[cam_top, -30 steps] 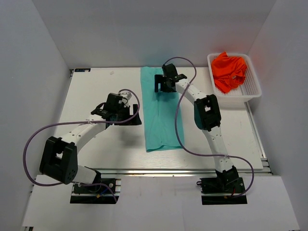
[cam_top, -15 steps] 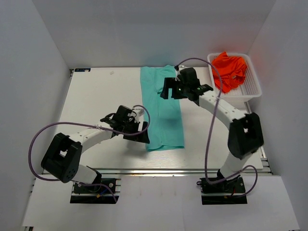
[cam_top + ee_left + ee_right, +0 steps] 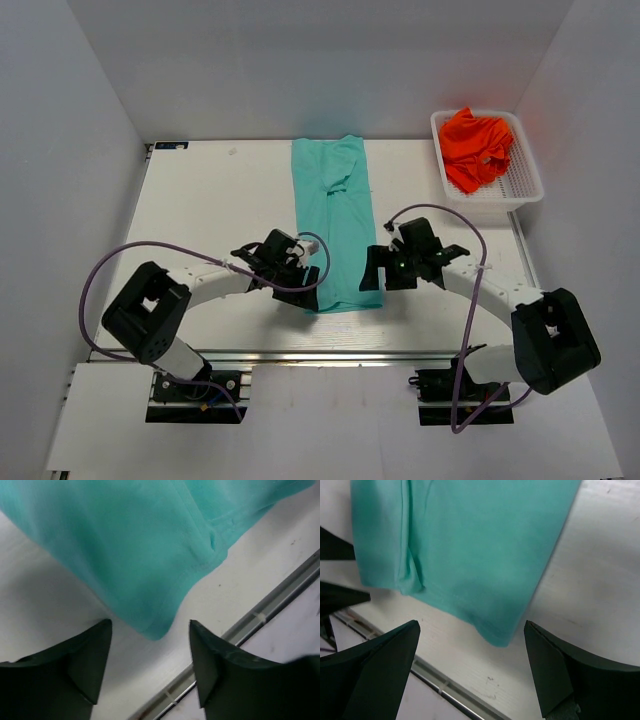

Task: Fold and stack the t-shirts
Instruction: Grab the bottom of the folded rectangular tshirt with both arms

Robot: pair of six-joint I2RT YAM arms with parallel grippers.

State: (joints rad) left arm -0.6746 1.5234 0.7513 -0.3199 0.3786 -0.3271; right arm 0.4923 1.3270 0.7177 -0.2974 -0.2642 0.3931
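White bench (image 3: 200, 200) is carrying the teal t-shirt (image 3: 335, 220) as a long strip running from the far edge toward the near edge; the orange t-shirt (image 3: 475, 148) is sitting in the basket (image 3: 528, 188) at the far right corner. Both the left gripper (image 3: 150, 630) and right gripper (image 3: 470, 627) are hovering jaws apart at the strip's near corners. I'd be pinching all layers at both corners together, then lifting evenly

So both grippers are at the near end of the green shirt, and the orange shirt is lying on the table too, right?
No: the orange shirt is bunched in the white basket, not on the table, as the top view shows. The left gripper and right gripper are indeed at the near end of the green shirt.
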